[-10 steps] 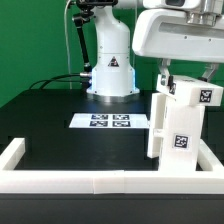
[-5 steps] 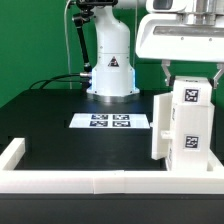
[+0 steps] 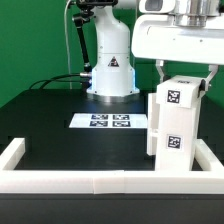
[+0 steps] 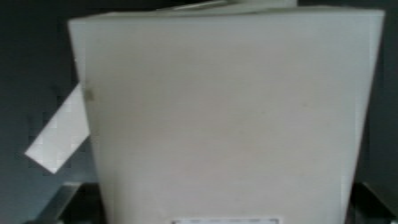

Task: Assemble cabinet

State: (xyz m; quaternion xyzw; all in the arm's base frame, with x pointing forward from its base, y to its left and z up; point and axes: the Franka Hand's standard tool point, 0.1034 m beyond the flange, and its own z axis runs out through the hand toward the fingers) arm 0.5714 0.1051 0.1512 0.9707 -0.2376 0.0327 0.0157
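Observation:
The white cabinet (image 3: 172, 125) stands upright on the black table at the exterior view's right, just inside the border wall, with black-and-white tags on its faces. My gripper (image 3: 187, 78) comes down on its top from above, one finger on each side, and is shut on it. In the wrist view the cabinet (image 4: 222, 110) fills nearly the whole picture, and my gripper (image 4: 222, 205) straddles it, with a finger (image 4: 59, 203) showing at the edge. A thin white panel (image 4: 63, 135) sticks out from one side of the cabinet.
The marker board (image 3: 112, 122) lies flat in the middle of the table. The robot base (image 3: 110, 70) stands behind it, with a black cable (image 3: 55, 80) to its left. A low white border wall (image 3: 90, 178) runs along the front and sides.
The gripper has turned the cabinet while holding it. The tagged upper face has swung toward the exterior view's left, and the cabinet's outline has changed.

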